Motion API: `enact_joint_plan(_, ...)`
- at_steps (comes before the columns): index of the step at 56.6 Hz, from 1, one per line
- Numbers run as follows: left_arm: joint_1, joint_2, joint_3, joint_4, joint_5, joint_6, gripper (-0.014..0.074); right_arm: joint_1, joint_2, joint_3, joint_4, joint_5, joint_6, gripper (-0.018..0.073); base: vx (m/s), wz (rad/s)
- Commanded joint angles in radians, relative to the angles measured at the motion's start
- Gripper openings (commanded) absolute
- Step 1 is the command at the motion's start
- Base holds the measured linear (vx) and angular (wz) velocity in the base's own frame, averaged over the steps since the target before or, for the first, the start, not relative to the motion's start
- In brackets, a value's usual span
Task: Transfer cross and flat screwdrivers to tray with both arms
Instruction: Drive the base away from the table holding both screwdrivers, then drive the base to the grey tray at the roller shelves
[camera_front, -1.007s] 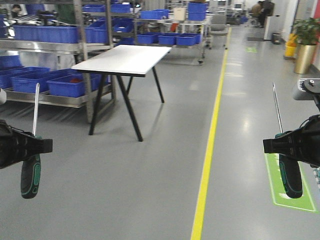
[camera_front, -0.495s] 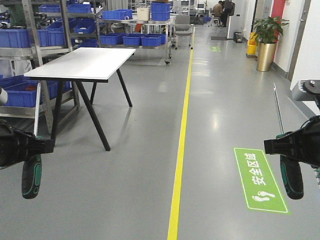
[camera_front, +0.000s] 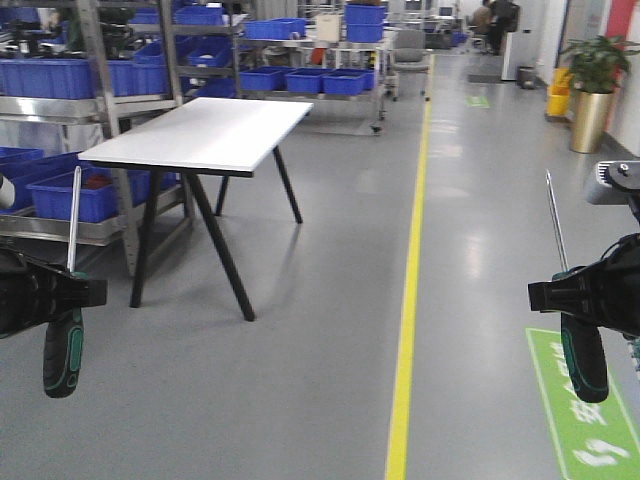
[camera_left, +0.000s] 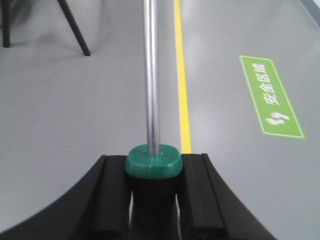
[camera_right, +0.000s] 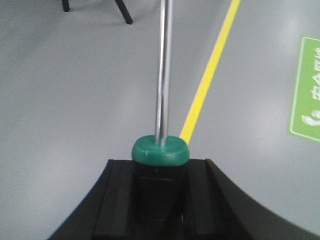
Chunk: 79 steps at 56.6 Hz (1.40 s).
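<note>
Cut off: both arms leave the front view at 9 and 3 o'clock, so only the black claw ends show.
Hard to tell: both shaft tips are too thin to call which one's cross and which is flat.
Left claw (camera_left: 153, 197): clamped on the left screwdriver (camera_front: 63, 352), with black fingers (camera_left: 112, 200) pressed on either side just under the green collar.
Left screwdriver: at 8 o'clock in the front view, upright in the air over the grey floor (camera_front: 300, 380). Steel shaft points to 12, and the chunky black-and-green handle hangs below the claw.
Right claw (camera_right: 160, 192): closed tight on the right screwdriver (camera_front: 585, 358), same grip under the collar.
Right screwdriver: at 4 o'clock, upright, a match for the left.
Hidden: in the wrist views the fingers cover each handle below the collar, and each shaft runs off the top edge.
Surroundings: white table (camera_front: 215, 135) at 10 o'clock, well apart. Blue bins (camera_front: 60, 78) sit on racks behind it. A yellow line (camera_front: 408, 300) runs from 6 toward 12. A green floor sign (camera_front: 590, 430) at 5 o'clock is clipped by the frame.
</note>
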Motion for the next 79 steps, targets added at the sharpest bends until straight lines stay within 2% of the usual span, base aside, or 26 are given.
enact_joint_plan(1, -0.005, -0.034, -0.027, -0.016, -0.086, -0.004, -0.0003, -0.001, -0.032, -0.028, 0.005, -0.073, -0.002, -0.0008, 0.42, 0.33)
enact_joint_plan(79, -0.005, -0.034, -0.027, -0.016, -0.086, -0.004, -0.0003, -0.002, -0.032, -0.028, 0.002, -0.068, -0.002, -0.0008, 0.52, 0.47)
